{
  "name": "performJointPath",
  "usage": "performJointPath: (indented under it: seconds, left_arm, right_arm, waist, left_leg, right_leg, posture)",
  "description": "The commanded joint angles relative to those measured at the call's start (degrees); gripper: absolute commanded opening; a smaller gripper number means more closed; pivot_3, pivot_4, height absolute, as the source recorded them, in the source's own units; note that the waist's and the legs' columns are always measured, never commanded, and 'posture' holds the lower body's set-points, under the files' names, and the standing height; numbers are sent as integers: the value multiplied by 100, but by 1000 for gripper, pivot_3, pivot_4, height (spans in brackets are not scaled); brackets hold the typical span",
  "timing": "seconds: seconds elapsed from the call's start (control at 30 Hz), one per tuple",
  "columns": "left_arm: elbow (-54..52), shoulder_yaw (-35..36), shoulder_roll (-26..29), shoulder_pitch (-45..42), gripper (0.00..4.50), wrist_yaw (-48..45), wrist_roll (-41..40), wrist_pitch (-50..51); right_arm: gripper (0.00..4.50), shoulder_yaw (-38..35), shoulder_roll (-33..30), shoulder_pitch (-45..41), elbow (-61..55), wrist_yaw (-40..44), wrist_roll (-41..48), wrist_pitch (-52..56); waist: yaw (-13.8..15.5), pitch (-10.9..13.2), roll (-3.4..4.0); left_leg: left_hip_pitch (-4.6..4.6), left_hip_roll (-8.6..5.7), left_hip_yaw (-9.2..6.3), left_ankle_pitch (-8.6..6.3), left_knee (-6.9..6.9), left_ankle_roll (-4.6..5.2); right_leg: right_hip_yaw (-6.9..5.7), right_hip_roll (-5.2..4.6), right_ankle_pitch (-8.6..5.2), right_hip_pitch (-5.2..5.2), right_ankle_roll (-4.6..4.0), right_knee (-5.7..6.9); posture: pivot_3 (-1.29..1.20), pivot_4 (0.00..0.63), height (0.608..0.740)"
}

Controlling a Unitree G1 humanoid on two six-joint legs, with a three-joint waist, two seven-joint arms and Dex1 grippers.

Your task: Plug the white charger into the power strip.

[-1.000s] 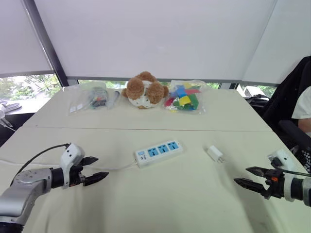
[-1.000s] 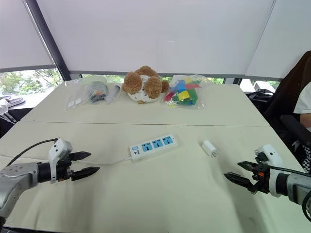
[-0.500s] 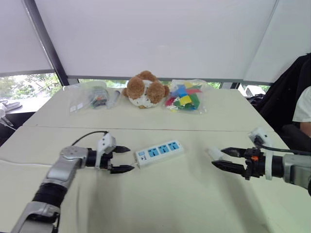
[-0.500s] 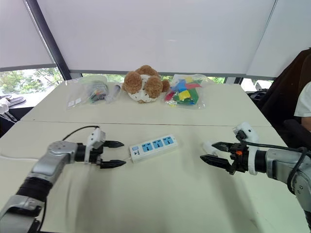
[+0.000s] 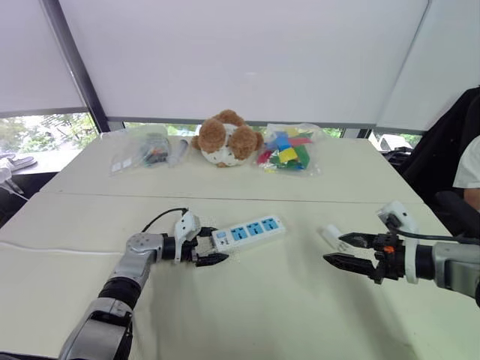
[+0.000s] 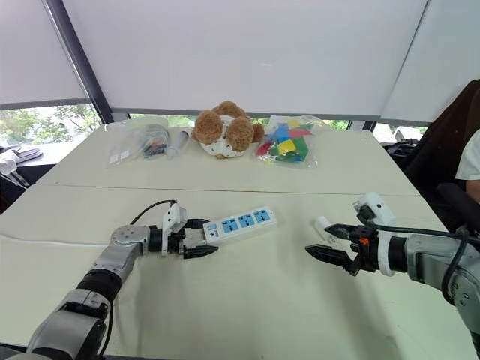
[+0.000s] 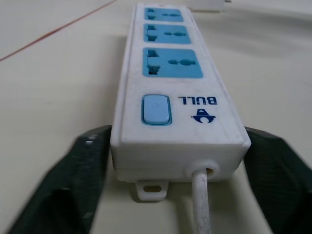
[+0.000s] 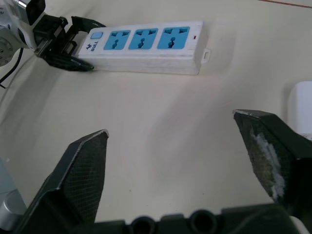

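The white power strip [image 5: 247,231] with three blue sockets lies flat at mid-table, its cable leading off to the left. My left gripper [image 5: 208,247] is open with its fingers on either side of the strip's cable end [image 7: 170,146], close to its sides. The small white charger [image 5: 332,236] lies on the table to the right of the strip. My right gripper [image 5: 335,249] is open just in front of the charger, with one fingertip beside it. In the right wrist view the charger [image 8: 300,107] sits outside the far finger, not between the two.
At the table's far side sit a brown teddy bear [image 5: 225,139], a clear bag of coloured blocks [image 5: 287,148] and another clear bag of small items [image 5: 146,150]. A person's sleeve [image 5: 469,165] and a black chair are at the right edge.
My left gripper has moved right and now straddles the strip's cable end. Over the second, my right gripper swung in from the right edge to the charger and has stayed there.
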Motion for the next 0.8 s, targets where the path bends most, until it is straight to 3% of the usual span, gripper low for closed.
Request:
performJointPath:
  seconds: [0.03, 0.23, 0.33, 0.43, 0.67, 0.8]
  left_arm:
    - [121, 77, -65, -126, 2983, -23, 63, -218]
    - [-283, -243, 127, -84, 2983, -456, 336, -258]
    - [-611, -442, 320, -94, 2983, -870, 410, -120]
    - [-906, -536, 398, -87, 2983, -1070, 377, 116]
    - [-1347, -739, 381, 129, 2983, -1026, 519, 235]
    - [-1460, -772, 302, 303, 2983, -867, 587, 214]
  right_arm:
    - [4500, -231, -211, -232, 31, 32, 122, 53]
    - [4500, 83, -733, -942, 793, -48, -192, 274]
    - [4500, 1064, -1252, -1949, 1865, 331, -694, 319]
    - [4500, 2270, -1327, -3203, 2916, 982, -1321, 264]
    - [4500, 5053, -348, -5945, 6145, 3103, -3545, -633]
    - [4500, 5892, 444, -6893, 7931, 3915, -4645, -1435]
  waist:
    - [-5, -1, 1]
    - [-7, -1, 2]
    - [-28, 0, 2]
    - [-44, -4, 9]
    - [-24, 3, 20]
    - [0, 8, 32]
  left_leg:
    - [0, 0, 0, 0, 0, 0]
    - [-1, -1, 0, 0, 0, 0]
    - [-2, 0, 2, 0, -3, 0]
    - [1, 1, 6, 0, -10, 0]
    - [-17, 0, 9, 0, -11, 0]
    - [-27, -1, 13, 0, -12, 0]
  right_leg:
    - [0, 0, 0, -1, 0, 0]
    - [0, -1, 1, -2, 1, 0]
    - [1, -2, 1, -6, 1, 0]
    - [2, -2, 1, -10, -1, 1]
    - [1, -3, 1, -27, 0, -4]
    - [0, -4, 0, -42, 1, -1]
  posture:
    - [0, 150, 739]
    - [0, 150, 739]
    - [0, 150, 739]
    - [0, 150, 739]
    - [0, 150, 739]
    - [0, 150, 739]
